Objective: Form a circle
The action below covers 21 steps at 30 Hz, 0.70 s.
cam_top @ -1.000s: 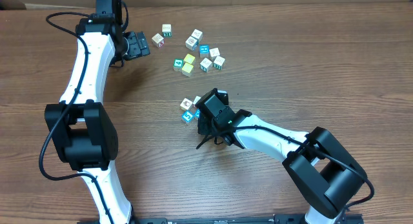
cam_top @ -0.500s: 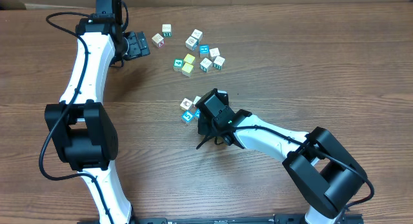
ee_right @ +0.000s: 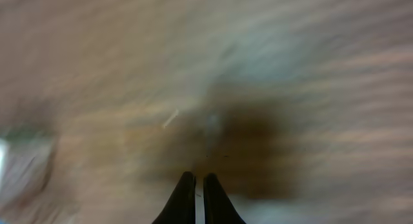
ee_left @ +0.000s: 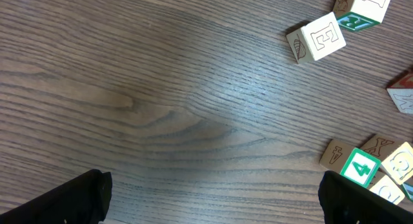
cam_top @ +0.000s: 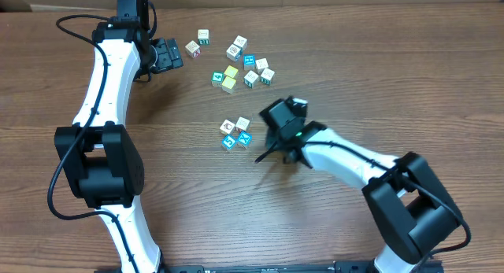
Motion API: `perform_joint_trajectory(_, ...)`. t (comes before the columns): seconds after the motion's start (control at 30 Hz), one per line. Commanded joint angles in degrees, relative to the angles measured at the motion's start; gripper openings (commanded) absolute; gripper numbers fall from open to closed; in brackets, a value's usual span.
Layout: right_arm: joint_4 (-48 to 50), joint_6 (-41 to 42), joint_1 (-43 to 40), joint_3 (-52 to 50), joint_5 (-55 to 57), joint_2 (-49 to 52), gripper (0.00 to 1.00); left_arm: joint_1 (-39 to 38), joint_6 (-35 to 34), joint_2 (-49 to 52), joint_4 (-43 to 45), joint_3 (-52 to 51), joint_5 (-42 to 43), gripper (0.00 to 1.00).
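Wooden table (cam_top: 394, 68) holds the circle (cam_top: 236, 132); right pincer (ee_right: 199, 192) pressed together, left pincer (ee_left: 214, 201) spread wide.

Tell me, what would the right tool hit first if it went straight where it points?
Probably only bare table: the shut right tool points clear of the small cube group, though depth is unclear.

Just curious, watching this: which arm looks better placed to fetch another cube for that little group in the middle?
Probably the left. The left gripper is open and sits right beside the loose cubes. The right gripper is shut, near the circle, farther from them.
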Motion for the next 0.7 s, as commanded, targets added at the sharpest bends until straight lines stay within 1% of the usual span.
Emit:
perform_joint_trajectory(0.0, 1.01, 0.02, -5.01, 1.16, 2.62, -1.77, 0.09, -0.13, -0.52, 0.17, 0.09, 1.09, 0.42, 1.00)
perform_joint_trajectory(0.07, 1.99, 0.02, -7.85, 1.16, 1.81, -1.77, 0.16, -0.13, -0.52, 0.17, 0.07, 1.09, 0.42, 1.00)
perform_joint_trajectory(0.2, 3.30, 0.02, -12.13, 1.16, 1.86, -1.75, 0.26, -0.13, -0.52, 0.17, 0.07, 1.09, 0.42, 1.00)
perform_joint_trajectory(0.27, 3.54, 0.02, -14.03, 1.16, 1.90, -1.75, 0.36, -0.13, -0.52, 0.17, 0.07, 1.09, 0.42, 1.00)
perform_joint_trajectory(0.3, 3.54, 0.02, -14.84, 1.16, 1.90, -1.73, 0.49, -0.13, -0.52, 0.17, 0.07, 1.09, 0.42, 1.00)
perform_joint_trajectory(0.33, 3.50, 0.02, -15.72, 1.16, 1.90, -1.70, 0.58, -0.13, -0.52, 0.17, 0.07, 1.09, 0.42, 1.00)
perform_joint_trajectory(0.37, 3.43, 0.02, -16.44, 1.16, 1.88, -1.70, 0.78, -0.13, -0.52, 0.17, 0.07, 1.09, 0.42, 1.00)
perform_joint_trajectory(0.4, 3.23, 0.02, -17.09, 1.16, 1.86, -1.66, 1.00, -0.13, -0.52, 0.17, 0.07, 1.09, 0.42, 1.00)
perform_joint_trajectory(0.67, 3.10, 0.02, -19.10, 1.14, 1.84, -1.66, 1.00, -0.13, -0.52, 0.17, 0.07, 1.09, 0.42, 1.00)
